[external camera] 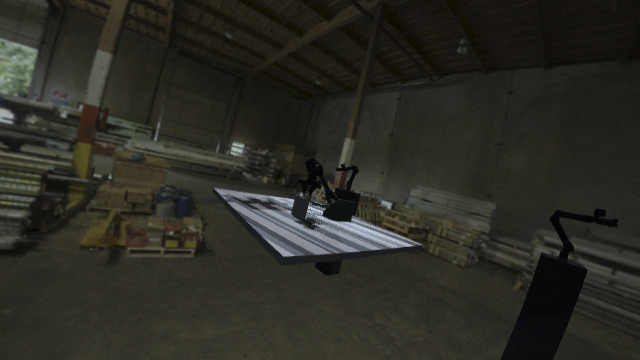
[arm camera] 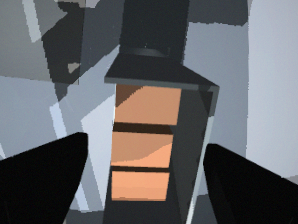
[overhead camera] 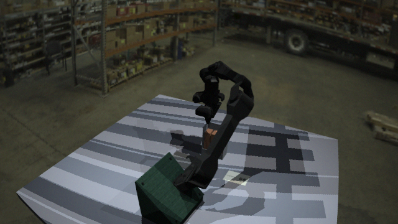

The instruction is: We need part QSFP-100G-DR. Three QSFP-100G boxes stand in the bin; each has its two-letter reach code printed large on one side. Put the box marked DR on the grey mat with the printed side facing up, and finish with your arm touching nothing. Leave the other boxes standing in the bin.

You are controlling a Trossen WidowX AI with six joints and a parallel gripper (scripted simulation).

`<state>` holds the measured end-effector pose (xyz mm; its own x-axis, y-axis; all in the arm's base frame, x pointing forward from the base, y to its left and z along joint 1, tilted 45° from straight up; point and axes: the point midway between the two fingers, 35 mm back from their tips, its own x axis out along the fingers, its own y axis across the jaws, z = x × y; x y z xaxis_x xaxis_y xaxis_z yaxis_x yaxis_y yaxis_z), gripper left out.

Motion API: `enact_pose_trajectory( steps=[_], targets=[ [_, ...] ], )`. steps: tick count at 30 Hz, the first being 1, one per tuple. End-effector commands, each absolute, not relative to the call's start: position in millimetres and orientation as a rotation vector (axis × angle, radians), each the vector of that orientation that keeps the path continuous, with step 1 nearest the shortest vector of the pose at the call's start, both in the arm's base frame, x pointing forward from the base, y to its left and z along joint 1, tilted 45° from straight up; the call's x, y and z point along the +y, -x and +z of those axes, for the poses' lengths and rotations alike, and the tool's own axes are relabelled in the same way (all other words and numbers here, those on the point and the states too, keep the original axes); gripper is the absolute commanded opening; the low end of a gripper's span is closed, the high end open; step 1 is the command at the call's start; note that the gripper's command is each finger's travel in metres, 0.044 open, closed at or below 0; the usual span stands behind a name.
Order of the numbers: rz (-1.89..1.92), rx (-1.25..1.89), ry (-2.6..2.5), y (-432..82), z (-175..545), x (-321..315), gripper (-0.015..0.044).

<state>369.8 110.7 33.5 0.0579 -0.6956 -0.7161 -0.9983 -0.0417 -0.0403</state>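
Note:
Three orange-brown boxes stand in a row in the grey bin. In the wrist view they are a far box, a middle box and a near box; their tops show and no printed code is readable. The top view shows some of the boxes partly behind the arm. My gripper is open above the bin, its fingers apart on either side of the row in the wrist view, with nothing held. A grey patch, seemingly the mat, lies at the upper left of the wrist view.
The green wedge-shaped arm base stands at the near side of the striped-shadowed table. A pale printed card lies to its right. The arm's links pass in front of the bin in the top view.

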Motion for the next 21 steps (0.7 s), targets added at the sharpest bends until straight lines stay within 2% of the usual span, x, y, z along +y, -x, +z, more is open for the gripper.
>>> enact_pose_trajectory(
  steps=[1,7,16,21],
  targets=[
    [0.718,1.697,1.792,-370.1,32.3,108.4,0.0242],
    [0.718,1.697,1.792,-370.1,32.3,108.4,0.0242],
    [0.555,1.606,1.717,-372.3,29.0,108.8,0.0006],
    [0.454,1.541,1.661,-373.4,28.0,108.9,0.0000]
  ],
)
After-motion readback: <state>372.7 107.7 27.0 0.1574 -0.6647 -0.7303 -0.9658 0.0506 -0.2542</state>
